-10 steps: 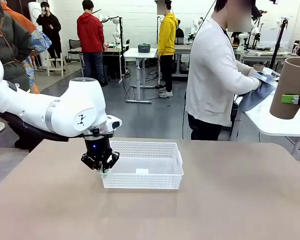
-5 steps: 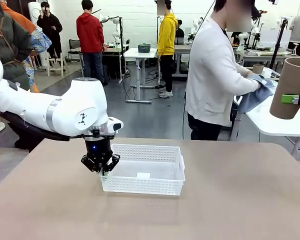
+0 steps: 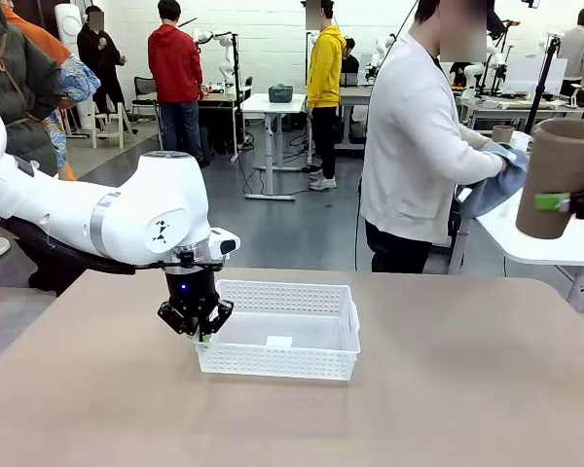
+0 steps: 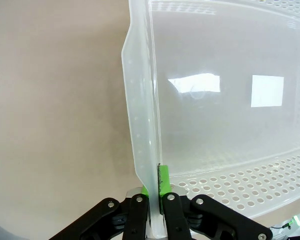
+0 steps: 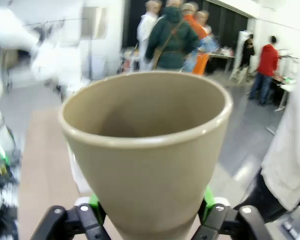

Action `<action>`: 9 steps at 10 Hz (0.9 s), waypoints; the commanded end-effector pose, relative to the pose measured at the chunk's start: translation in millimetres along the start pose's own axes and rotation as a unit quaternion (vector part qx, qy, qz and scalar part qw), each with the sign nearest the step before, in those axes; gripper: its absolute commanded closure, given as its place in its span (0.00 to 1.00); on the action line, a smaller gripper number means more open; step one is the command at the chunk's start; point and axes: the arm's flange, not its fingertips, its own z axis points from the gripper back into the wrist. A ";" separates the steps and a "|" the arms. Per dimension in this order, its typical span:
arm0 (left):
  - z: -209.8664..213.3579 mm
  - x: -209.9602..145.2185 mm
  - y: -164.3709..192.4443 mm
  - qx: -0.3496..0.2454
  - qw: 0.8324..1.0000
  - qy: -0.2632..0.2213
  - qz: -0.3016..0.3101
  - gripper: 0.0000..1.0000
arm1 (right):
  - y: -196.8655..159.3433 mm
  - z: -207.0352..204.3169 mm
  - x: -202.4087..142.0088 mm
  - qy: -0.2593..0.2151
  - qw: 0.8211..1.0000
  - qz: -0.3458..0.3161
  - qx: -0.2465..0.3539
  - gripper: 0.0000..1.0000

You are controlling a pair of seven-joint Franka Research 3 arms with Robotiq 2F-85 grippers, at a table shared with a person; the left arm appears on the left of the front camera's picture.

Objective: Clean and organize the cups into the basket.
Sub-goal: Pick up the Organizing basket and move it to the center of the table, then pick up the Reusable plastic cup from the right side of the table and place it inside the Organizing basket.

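Observation:
The white lattice basket (image 3: pixel 282 331) sits on the table, empty inside. My left gripper (image 3: pixel 203 334) is shut on its left rim; in the left wrist view the green pads (image 4: pixel 162 180) pinch the thin basket wall (image 4: pixel 140 125). High at the right edge, my right gripper (image 3: pixel 572 202) is shut on a tan-brown cup (image 3: pixel 559 175), held up in the air and slightly tilted. The right wrist view looks into that cup's open mouth (image 5: pixel 145 145) between the gripper (image 5: pixel 150 205). Another small tan cup (image 3: pixel 503 132) stands on the far side table.
A person in a white top (image 3: pixel 414 146) stands beyond the table, turned right, wiping with a blue cloth (image 3: pixel 494 180) at a white side table (image 3: pixel 540 238). The brown tabletop (image 3: pixel 370 418) spreads in front of the basket.
The basket has slid slightly right and toward me with the left gripper, then stopped. The right gripper's cup has shifted left and tilted a little.

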 end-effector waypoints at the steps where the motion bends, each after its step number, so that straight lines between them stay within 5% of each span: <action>1: 1.0 1.0 0.0 -0.002 1.000 -0.004 0.002 1.00 | 14.2 -74.2 52.1 0.122 0.990 0.043 0.051 0.17; 4: 1.0 1.0 0.0 -0.002 1.000 -0.004 0.002 1.00 | 40.2 -174.8 89.6 0.230 0.965 0.078 0.102 0.17; 9: 1.0 1.0 0.0 -0.002 1.000 -0.004 0.002 1.00 | 65.0 -282.7 88.8 0.345 0.925 0.103 0.123 0.17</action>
